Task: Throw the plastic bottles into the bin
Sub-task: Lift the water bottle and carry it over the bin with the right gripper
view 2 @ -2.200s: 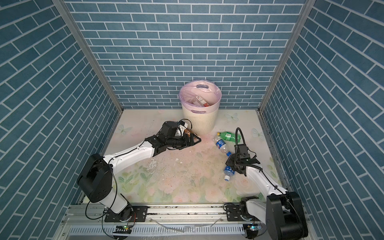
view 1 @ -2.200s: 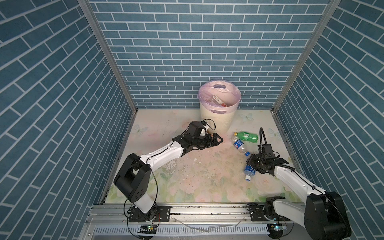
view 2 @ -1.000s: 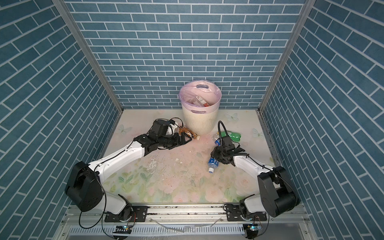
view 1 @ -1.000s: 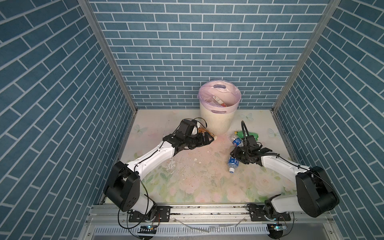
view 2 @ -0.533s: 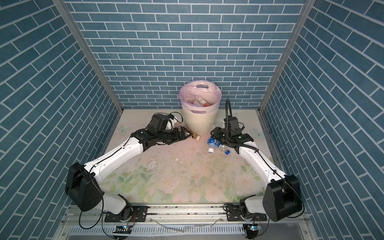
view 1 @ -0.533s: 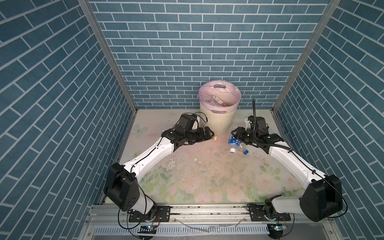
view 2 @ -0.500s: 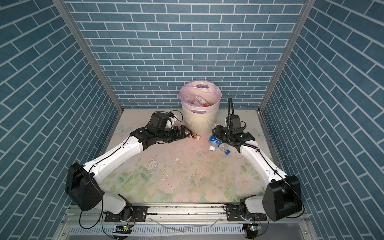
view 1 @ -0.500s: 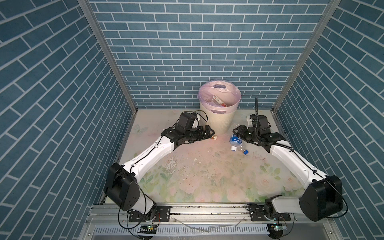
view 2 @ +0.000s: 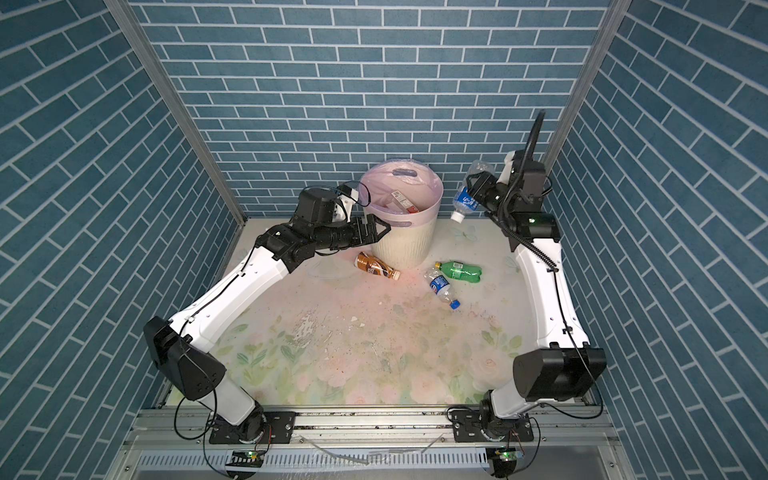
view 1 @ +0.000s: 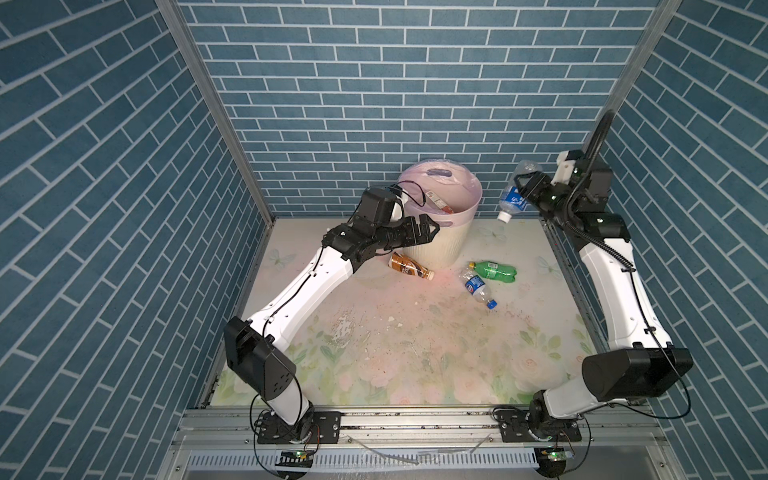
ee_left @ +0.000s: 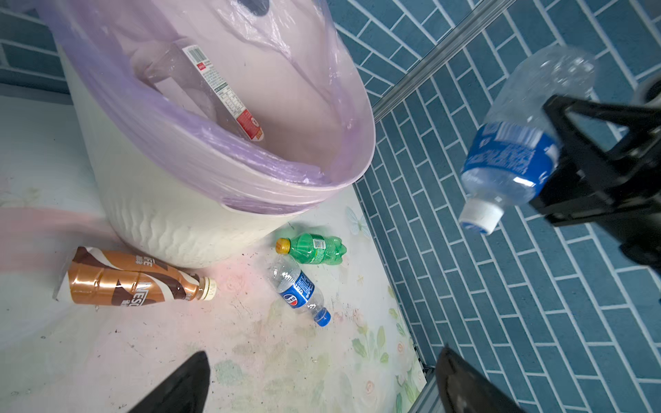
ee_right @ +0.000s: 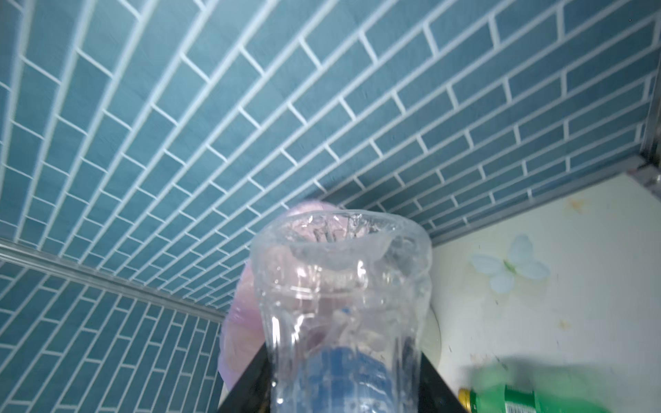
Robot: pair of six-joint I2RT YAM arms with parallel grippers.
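Right gripper (view 1: pixel 524 192): jaws clamped on the white-cap bottle (view 1: pixel 515 195), across its blue label. The arm is raised high near the rear right corner.
White-cap bottle (ee_left: pixel 515 150): clear and crumpled, tilted with the cap downward. It is held in the air outside the rim, to the right of the bin (view 1: pixel 440 249) in both top views. It is not in the bin.
Right wrist view: the base of the white-cap bottle (ee_right: pixel 343 286) fills the foreground, with black fingers on either side.
Left gripper (view 1: pixel 428 231): jaws spread wide, nothing between them. It is held about level at rim height at the bin's front left. Whether the fingertips touch the rim cannot be told.
Bin (view 2: pixel 409 249): upright at the rear middle of the table (view 1: pixel 415 353), near the brick wall (view 1: pixel 415 104). The lilac liner (ee_left: pixel 272 168) is folded over the rim.
Red-label bottle (ee_left: pixel 221 93): clear, lying inside the bin against the liner.
Brown bottle (view 1: pixel 409 266): on its side on the table at the front of the bin's base. Contact with the bin cannot be confirmed.
Green bottle (view 1: pixel 494 270): on its side on the table, near the bin's base to the right, yellow cap toward the bin.
Blue-cap bottle (view 1: pixel 478 286): clear with a blue label, on its side just in front of the green bottle. Whether they touch cannot be told.
Table: floral print, scuffed, with scattered specks.
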